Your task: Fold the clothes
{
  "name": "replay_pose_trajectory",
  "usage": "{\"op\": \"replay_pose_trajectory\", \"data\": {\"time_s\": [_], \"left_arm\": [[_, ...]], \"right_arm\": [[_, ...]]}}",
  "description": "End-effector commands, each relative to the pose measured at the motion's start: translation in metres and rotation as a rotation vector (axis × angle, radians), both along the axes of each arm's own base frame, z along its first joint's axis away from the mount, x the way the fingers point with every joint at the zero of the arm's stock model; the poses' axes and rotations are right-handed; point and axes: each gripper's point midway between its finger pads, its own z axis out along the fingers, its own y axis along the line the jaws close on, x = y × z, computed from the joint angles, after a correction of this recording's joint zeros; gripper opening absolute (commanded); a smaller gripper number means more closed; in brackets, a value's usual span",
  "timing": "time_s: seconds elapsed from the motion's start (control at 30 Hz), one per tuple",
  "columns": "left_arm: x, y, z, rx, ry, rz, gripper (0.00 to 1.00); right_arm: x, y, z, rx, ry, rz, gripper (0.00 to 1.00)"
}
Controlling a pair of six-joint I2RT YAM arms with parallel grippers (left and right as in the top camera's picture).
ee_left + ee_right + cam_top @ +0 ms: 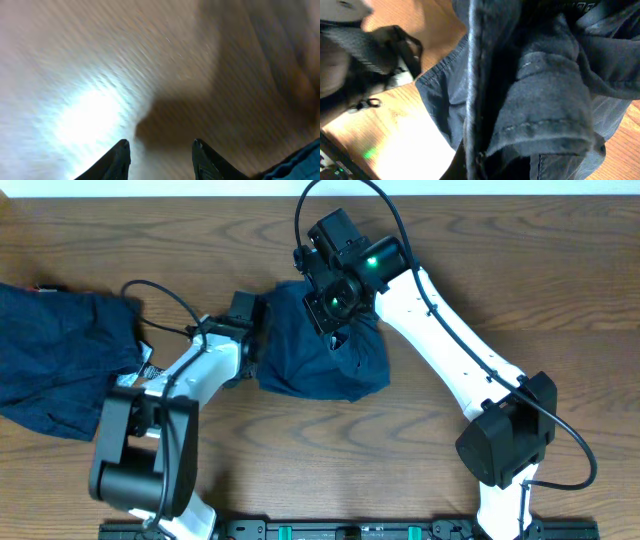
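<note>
A crumpled dark navy garment (320,355) lies mid-table. My right gripper (338,308) is over its top edge and shut on a bunched fold of it. In the right wrist view the cloth (540,100) fills the middle and right of the frame, showing seams and a hem, and hides the fingertips (470,167). My left gripper (250,332) is at the garment's left edge. In the left wrist view its fingers (161,147) are open and empty over bare wood, with a strip of blue cloth (300,162) at the lower right. A pile of navy clothes (60,365) lies at the far left.
A small white tag (150,370) shows at the pile's right edge beside the left arm. The wooden table (400,450) extends in front. The left arm's black wrist (370,55) shows in the right wrist view. A black rail (330,530) runs along the front edge.
</note>
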Motion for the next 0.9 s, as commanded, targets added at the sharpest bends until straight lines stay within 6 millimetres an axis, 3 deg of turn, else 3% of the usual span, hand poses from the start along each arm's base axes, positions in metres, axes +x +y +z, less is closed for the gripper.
{"op": "replay_pose_trajectory", "data": {"time_s": [0.0, 0.3, 0.53, 0.77, 0.83, 0.87], "left_arm": [[0.003, 0.027, 0.035, 0.080, -0.078, 0.037, 0.43], [-0.010, 0.064, 0.105, 0.092, -0.205, 0.068, 0.43], [-0.041, 0.081, 0.156, 0.169, -0.278, 0.064, 0.43], [-0.061, 0.082, 0.176, 0.172, -0.311, 0.054, 0.43], [-0.064, 0.082, 0.174, 0.173, -0.296, 0.052, 0.43], [-0.065, 0.082, 0.173, 0.174, -0.287, 0.052, 0.43]], "right_arm": [[-0.005, 0.013, 0.013, 0.039, -0.019, 0.039, 0.01], [-0.005, 0.020, 0.016, 0.070, -0.027, 0.057, 0.01], [-0.006, 0.037, 0.022, 0.109, -0.062, 0.090, 0.01], [-0.009, 0.048, 0.025, 0.128, -0.081, 0.106, 0.02], [-0.010, 0.050, 0.025, 0.129, -0.083, 0.111, 0.07], [-0.011, 0.052, 0.026, 0.131, -0.084, 0.117, 0.20]]}}
